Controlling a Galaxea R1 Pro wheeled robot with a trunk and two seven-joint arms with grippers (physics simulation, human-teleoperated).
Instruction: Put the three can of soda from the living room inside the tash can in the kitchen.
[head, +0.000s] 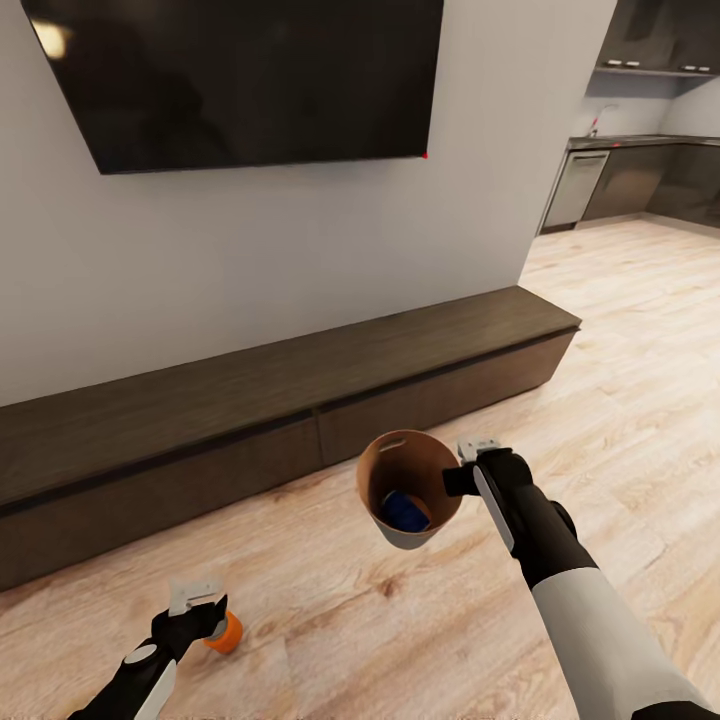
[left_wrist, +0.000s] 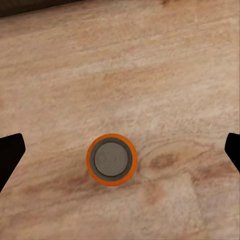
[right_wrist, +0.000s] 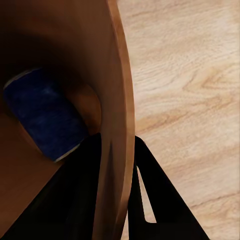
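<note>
Orange can (left_wrist: 112, 159): short cylinder, dull grey top, standing upright on grainy brown planks, centred between the left pincer's (left_wrist: 120, 155) black fingertips, which are spread wide and touching nothing. Bare floor (left_wrist: 150, 65) is lying open all round it. In the head view the same can (head: 226, 632) is sitting just beyond that pincer (head: 196, 592).

Blue can (right_wrist: 45, 120): lying tilted in the bottom of the bin (right_wrist: 116, 110). Bin is round, tapered, smooth orange-brown inside, pale outside, slot near the rim. Right pincer (right_wrist: 117, 150) is clamping the bin wall, one finger inside, one outside, holding the bin (head: 382, 462) off the floor.

Beyond both: long low dark-wood cabinet (head: 300, 385), straight front edge, against a white wall under a black screen (head: 240, 75). Open planks are running past the right arm toward grey kitchen units (head: 640, 180).
</note>
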